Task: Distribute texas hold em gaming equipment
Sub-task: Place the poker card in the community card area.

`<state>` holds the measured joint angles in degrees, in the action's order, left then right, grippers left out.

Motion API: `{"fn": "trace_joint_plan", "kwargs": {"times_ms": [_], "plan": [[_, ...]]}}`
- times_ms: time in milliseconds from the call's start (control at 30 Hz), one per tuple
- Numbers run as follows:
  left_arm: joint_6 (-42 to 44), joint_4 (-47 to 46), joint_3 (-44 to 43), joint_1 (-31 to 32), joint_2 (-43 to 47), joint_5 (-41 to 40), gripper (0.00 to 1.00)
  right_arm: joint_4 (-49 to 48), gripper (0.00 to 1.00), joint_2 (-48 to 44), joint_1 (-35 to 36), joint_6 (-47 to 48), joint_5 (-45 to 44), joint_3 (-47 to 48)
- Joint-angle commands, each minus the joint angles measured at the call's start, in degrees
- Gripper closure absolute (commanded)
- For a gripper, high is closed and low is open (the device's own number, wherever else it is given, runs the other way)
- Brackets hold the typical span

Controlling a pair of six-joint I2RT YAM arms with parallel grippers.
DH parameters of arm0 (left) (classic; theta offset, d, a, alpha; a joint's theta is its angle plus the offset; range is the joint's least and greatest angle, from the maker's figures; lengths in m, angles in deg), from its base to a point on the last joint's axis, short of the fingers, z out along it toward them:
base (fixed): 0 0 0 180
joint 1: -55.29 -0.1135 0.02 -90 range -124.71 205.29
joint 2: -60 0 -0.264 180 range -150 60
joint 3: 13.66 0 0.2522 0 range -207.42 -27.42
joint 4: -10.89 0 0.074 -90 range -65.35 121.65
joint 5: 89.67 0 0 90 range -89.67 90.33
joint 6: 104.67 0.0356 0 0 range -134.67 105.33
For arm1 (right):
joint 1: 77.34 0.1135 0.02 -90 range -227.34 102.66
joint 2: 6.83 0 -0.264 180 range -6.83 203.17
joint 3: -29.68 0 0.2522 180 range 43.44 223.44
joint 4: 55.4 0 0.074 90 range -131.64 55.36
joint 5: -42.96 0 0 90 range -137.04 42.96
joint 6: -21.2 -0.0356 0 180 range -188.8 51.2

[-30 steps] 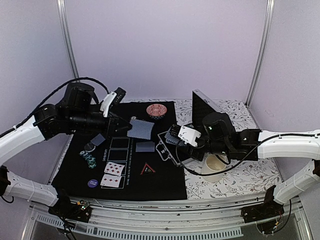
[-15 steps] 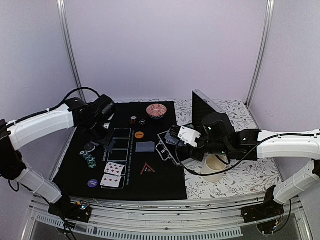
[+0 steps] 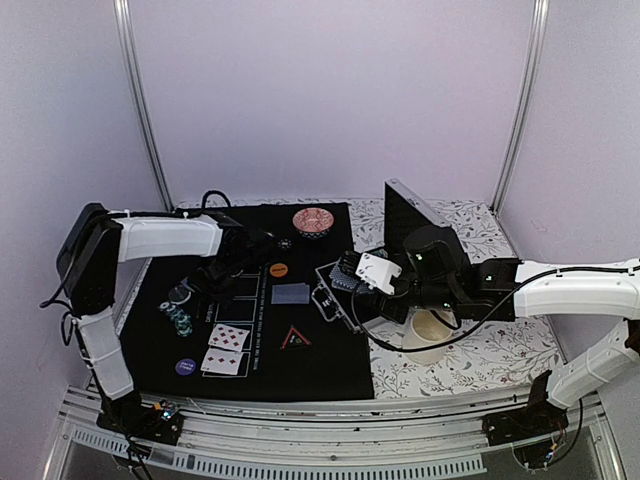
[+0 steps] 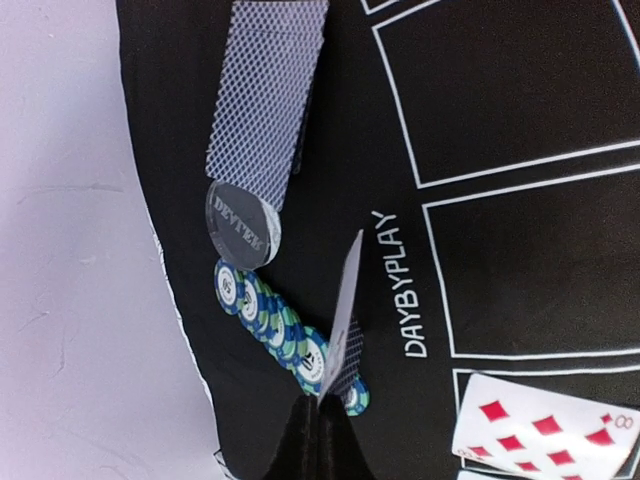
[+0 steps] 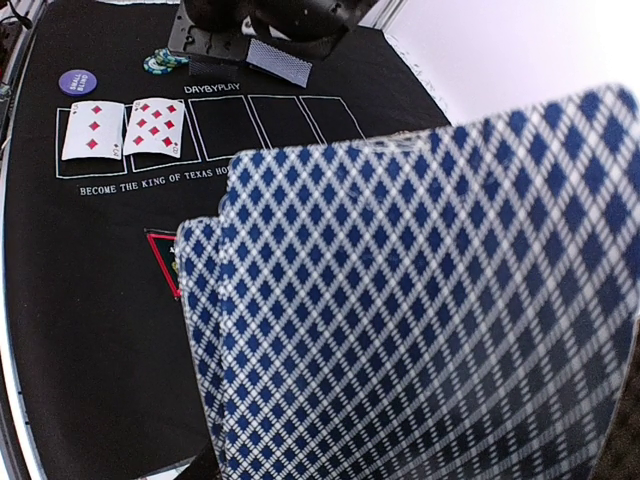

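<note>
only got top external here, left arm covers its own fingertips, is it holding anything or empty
observer: holding. The left gripper is shut on a single card, held edge-on to the wrist camera, over one end of the fanned row of chips.
operator: ok and the right one, i just see something dark at its tip
observer: the right wrist view is almost filled by a fanned stack of cards, blue diamond backs toward the camera, so the right gripper appears to be gripping that stack. Its fingers themselves are hidden behind the cards.
</note>
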<state>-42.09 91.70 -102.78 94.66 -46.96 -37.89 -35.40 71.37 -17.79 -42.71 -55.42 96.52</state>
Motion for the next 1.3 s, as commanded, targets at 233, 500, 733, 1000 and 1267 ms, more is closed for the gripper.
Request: {"fn": "trace_joint_plan", "kwargs": {"times_ms": [233, 500, 733, 1000, 1267], "plan": [[5.2, -6.8, -6.3, 1.3, -10.7, 10.5, 1.00, -0.1, 0.59, 0.0, -0.3, -1.4, 0.7, 1.1], [5.5, -8.9, -7.4, 1.6, -13.0, 16.1, 1.00, -0.1, 0.59, -0.2, -0.3, -1.6, 0.8, 0.9], [6.0, -9.8, -10.2, 1.5, -14.8, 19.4, 1.00, 0.3, 0.59, -0.6, -0.2, -1.8, 0.6, 0.6], [6.3, -9.8, -10.6, 1.8, -14.8, 22.2, 0.76, 0.3, 0.59, -1.0, -0.3, -1.8, 0.3, 0.5], [10.1, -13.4, -11.2, 2.0, -8.3, 30.3, 0.53, 0.4, 0.59, -0.6, -0.3, -1.8, 0.3, 0.6]]}}
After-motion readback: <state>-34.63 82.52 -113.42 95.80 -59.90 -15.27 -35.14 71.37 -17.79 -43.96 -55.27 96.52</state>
